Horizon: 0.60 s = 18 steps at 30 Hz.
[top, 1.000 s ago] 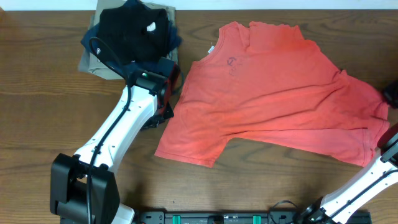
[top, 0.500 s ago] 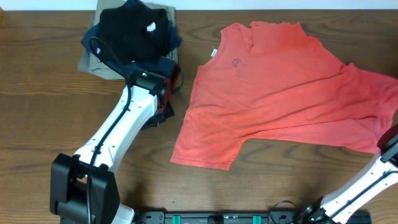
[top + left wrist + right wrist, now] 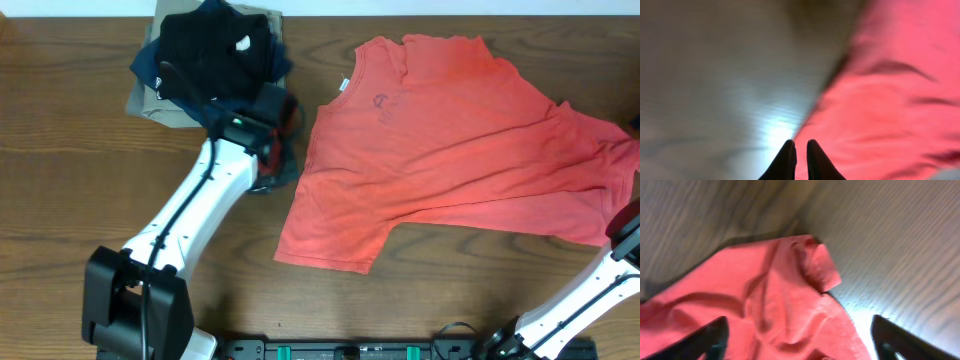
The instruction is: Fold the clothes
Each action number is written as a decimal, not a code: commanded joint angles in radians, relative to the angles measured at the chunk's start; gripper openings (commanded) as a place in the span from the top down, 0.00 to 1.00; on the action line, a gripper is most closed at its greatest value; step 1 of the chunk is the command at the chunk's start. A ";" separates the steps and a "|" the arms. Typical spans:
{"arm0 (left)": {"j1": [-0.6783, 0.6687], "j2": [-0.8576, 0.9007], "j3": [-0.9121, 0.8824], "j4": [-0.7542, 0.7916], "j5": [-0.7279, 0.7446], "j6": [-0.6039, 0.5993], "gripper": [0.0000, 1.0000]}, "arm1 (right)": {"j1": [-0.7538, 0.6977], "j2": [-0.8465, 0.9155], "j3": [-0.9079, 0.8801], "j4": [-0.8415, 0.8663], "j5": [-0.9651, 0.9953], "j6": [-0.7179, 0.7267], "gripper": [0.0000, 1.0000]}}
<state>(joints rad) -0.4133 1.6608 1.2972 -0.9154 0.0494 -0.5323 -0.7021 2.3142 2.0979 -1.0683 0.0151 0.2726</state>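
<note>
**Red-orange shirt lying spread out, one arm at each side**

The T-shirt (image 3: 450, 150) is lying open across the right half of the table (image 3: 60, 200). It is reaching from about the middle out to the 3 o'clock edge, with its neckline pointing toward 10 o'clock. One sleeve is trailing down toward 6 o'clock. A small dark logo (image 3: 378, 101) is showing near the collar, and creases are running across the cloth.

The left gripper (image 3: 800, 147) is hanging just beside the shirt's 9 o'clock edge. Its jaws are clenched almost together with nothing between them, and the wrist view is blurred.

The right gripper (image 3: 799, 322) is sitting over the shirt's far corner at 3 o'clock. Its jaws are standing wide apart, released, and a folded-over tip of the cloth is lying on the wood below them, not pinched.

A pile of dark garments (image 3: 210, 50) is resting at 11 o'clock, black on top of navy and khaki, apart from the shirt.
</note>
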 commanded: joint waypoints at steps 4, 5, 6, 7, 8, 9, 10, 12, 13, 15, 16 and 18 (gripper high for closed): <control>-0.133 0.061 -0.033 0.097 0.134 0.056 0.89 | 0.065 -0.019 0.015 -0.037 -0.027 0.010 0.73; -0.154 0.083 -0.033 0.116 0.157 0.056 0.89 | 0.075 -0.019 0.015 -0.045 -0.027 0.011 0.89; -0.172 0.102 -0.033 0.134 0.172 0.056 0.89 | 0.082 -0.019 0.015 -0.050 -0.027 0.011 0.99; -0.189 0.127 -0.033 0.154 0.178 0.049 0.89 | 0.090 -0.019 0.015 -0.055 -0.027 0.011 0.99; -0.202 0.151 -0.033 0.172 0.177 0.040 0.89 | 0.097 -0.019 0.015 -0.060 -0.027 0.011 0.99; -0.209 0.175 -0.033 0.191 0.177 0.038 0.89 | 0.105 -0.019 0.015 -0.067 -0.027 0.011 0.99; -0.212 0.196 -0.033 0.205 0.177 0.037 0.89 | 0.111 -0.019 0.015 -0.073 -0.027 0.011 0.99; -0.209 0.238 -0.033 0.227 0.177 0.009 0.89 | 0.124 -0.019 0.015 -0.089 -0.028 0.012 0.99; -0.205 0.254 -0.033 0.234 0.177 -0.003 0.90 | 0.130 -0.019 0.015 -0.098 -0.031 0.015 0.99; -0.194 0.289 -0.033 0.241 0.179 -0.004 0.92 | 0.143 -0.019 0.015 -0.123 -0.041 0.034 0.98; -0.189 0.303 -0.033 0.241 0.179 -0.004 0.92 | 0.148 -0.019 0.015 -0.136 -0.056 0.039 0.96; -0.177 0.328 -0.033 0.241 0.179 -0.003 0.93 | 0.158 -0.019 0.015 -0.159 -0.106 0.049 0.94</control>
<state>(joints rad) -0.6090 1.9594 1.2713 -0.6746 0.2226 -0.5236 -0.5648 2.3142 2.0979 -1.2114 -0.0311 0.2932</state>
